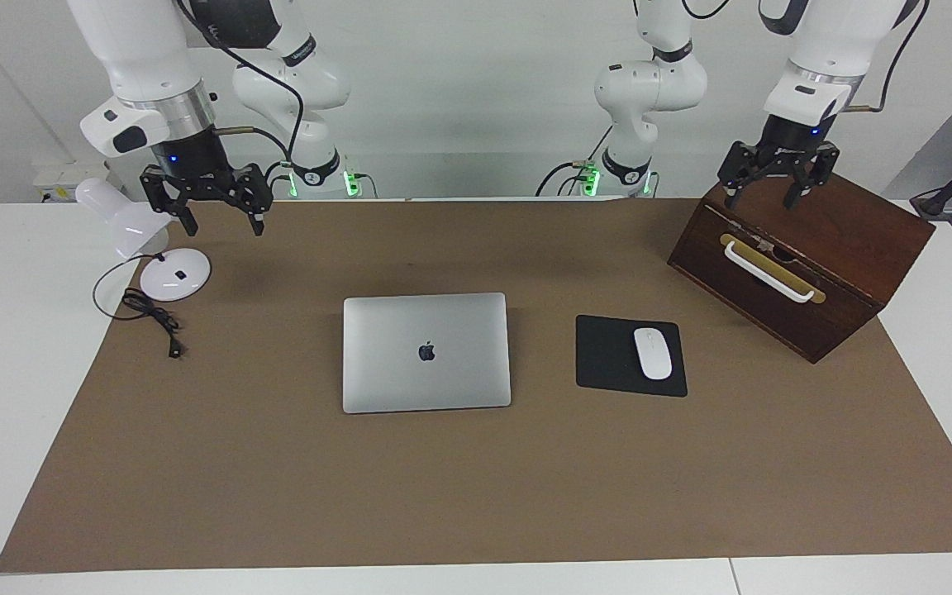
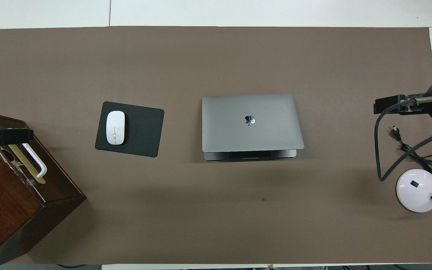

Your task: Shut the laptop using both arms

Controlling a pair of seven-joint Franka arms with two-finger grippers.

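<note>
The silver-grey laptop (image 1: 426,351) lies in the middle of the brown mat with its lid partly raised and the apple logo facing up. In the overhead view, a thin strip of its base shows past the laptop (image 2: 251,122) lid's edge on the robots' side. My left gripper (image 1: 765,197) hangs open and empty over the wooden box, apart from the laptop. The left gripper (image 2: 4,135) shows only as a dark bar from above. My right gripper (image 1: 224,219) hangs open and empty over the mat beside the desk lamp; from above, the right gripper (image 2: 388,105) is partly in view.
A dark wooden box (image 1: 856,223) with a white handle stands at the left arm's end. A black mouse pad (image 1: 608,355) carries a white mouse (image 1: 652,353) between box and laptop. A white desk lamp (image 1: 174,273) and its black cable (image 1: 154,318) sit at the right arm's end.
</note>
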